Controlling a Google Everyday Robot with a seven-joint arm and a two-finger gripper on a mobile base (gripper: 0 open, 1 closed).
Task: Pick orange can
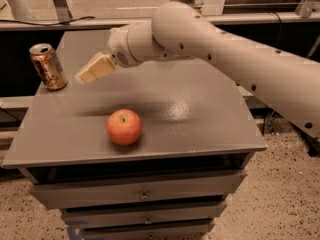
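The orange can [47,66] stands upright near the left edge of the grey table [200,119], copper-coloured with dark lettering and a silver top. My gripper [92,69] hangs above the table just right of the can, a short gap away, its cream fingers pointing left toward it. The white arm reaches in from the right.
A red-orange apple [124,127] sits near the table's front edge, below the gripper. The table has drawers under its top. A rail and metal frame legs run behind the table. Speckled floor lies to the right.
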